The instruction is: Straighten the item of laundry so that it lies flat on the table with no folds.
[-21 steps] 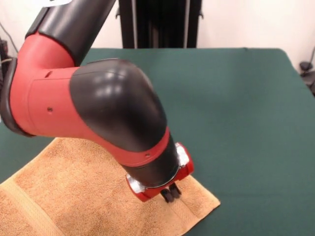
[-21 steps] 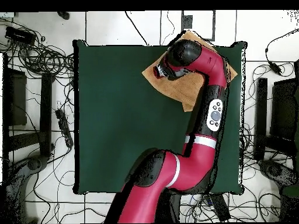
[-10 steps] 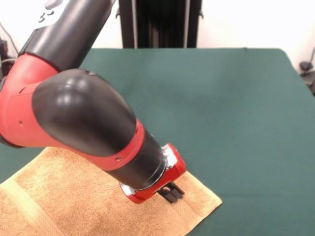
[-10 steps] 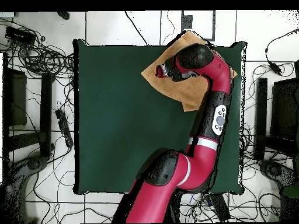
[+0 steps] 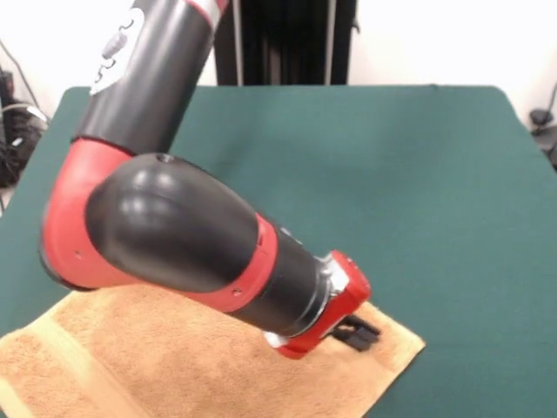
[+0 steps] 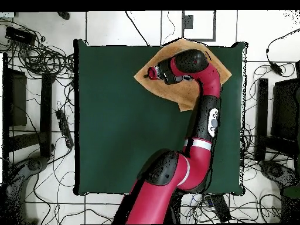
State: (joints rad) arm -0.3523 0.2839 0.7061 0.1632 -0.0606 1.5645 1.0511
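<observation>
The towel (image 5: 174, 366) sits at the green counter (image 5: 418, 174) edge, partly overhanging. The gripper (image 5: 357, 331) is low on its corner; can't tell whether it's pinching. Drag further and that corner could bunch or slip.

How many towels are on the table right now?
1. The towel lies at a corner of the table, set diagonally, with the gripper down at its corner. The arm covers part of it, so anything beneath can't be ruled out.
</observation>
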